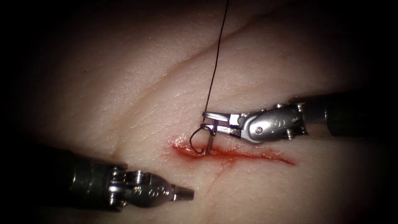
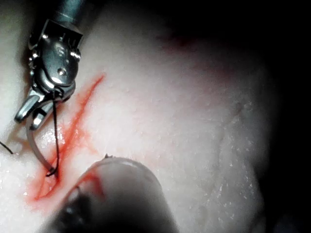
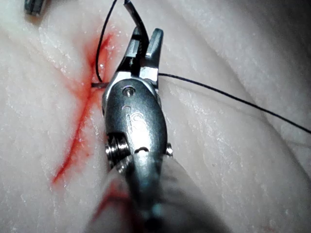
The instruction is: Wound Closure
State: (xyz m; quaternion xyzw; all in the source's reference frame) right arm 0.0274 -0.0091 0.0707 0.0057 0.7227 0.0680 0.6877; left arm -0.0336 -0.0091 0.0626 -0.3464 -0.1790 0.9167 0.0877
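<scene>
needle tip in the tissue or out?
In. The needle, held by the right tool, curves down with its tip buried at the cut in the tissue.

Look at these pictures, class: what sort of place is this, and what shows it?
Probably a bench for suturing practice. Pale tissue bears a red cut; the right tool grips a curved needle at that cut, thread trailing upward; the left tool holds nothing.

The curved needle (image 1: 198, 141) stands over the red cut (image 1: 232, 157) in the tissue (image 1: 124, 95), tip in the cut's left end. Dark thread (image 1: 215, 62) rises from its tail.
</scene>
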